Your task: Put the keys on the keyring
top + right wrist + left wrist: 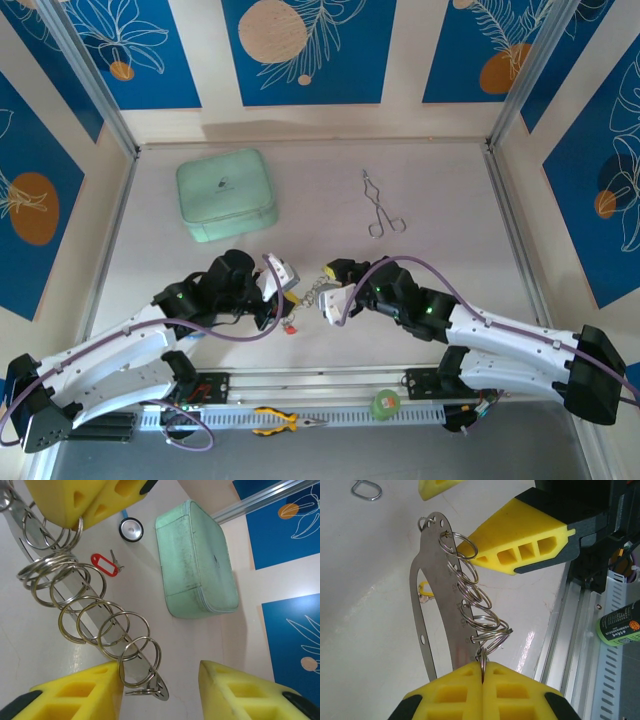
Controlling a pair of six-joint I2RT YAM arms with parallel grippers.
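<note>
**Keyring held up between the two arms, keys lying on the desk**

The left fingers (488,682) are pressed together on one end of the keyring (431,555), a flat grey metal loop with small holes along its edge. It reaches across from that grip above the desk (450,200), just in front of the arm bases. A row of split rings (472,592) hangs through the holes, overlapping one another.

The right fingers (75,695) stand apart, one on each side of the keyring's free end. One yellow tip touches the outermost split ring; the other is well clear of it, so nothing is clamped there.

A red-tagged key (105,564) lies flat on the desk beside the keyring, not threaded on anything. A yellow-tagged key (425,591) also lies on the desk, seen through the loop's opening.

Farther back sit a mint-green case (227,195) on the left and thin silver tongs (380,205) on the right, well apart. A small round black-rimmed disc (131,529) lies near the case. Yellow-handled pliers (285,422) rest on the rail between the bases.
</note>
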